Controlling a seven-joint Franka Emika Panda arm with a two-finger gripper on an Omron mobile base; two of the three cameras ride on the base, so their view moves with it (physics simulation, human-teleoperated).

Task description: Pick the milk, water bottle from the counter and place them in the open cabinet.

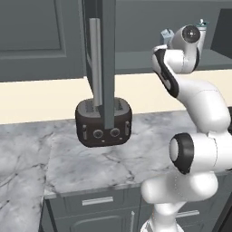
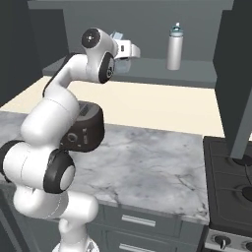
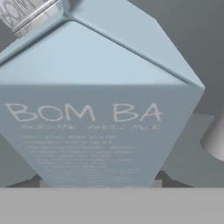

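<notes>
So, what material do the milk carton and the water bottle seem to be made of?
The milk looks like matte paperboard: flat folded panels, gabled top, printed lettering. The water bottle seems brushed metal or grey plastic, with a soft sheen along its side; its teal cap looks plastic.

Milk [image 3: 100,109] right up against the gripper: matt pale blue carton, paper-like, smooth faces, crisp folded gable, white print. Water bottle [image 2: 173,48] off to the gripper's side on the shelf: smooth grey body with a soft satin sheen, teal plastic-looking cap. Open cabinet [image 2: 147,74] around the gripper: flat matt dark grey panels, door handle [image 1: 95,59] brushed silver metal. Below the gripper, worktop [image 2: 147,167]: polished grey-white veined marble. Toaster [image 1: 103,122]: glossy dark shell, smooth.
</notes>
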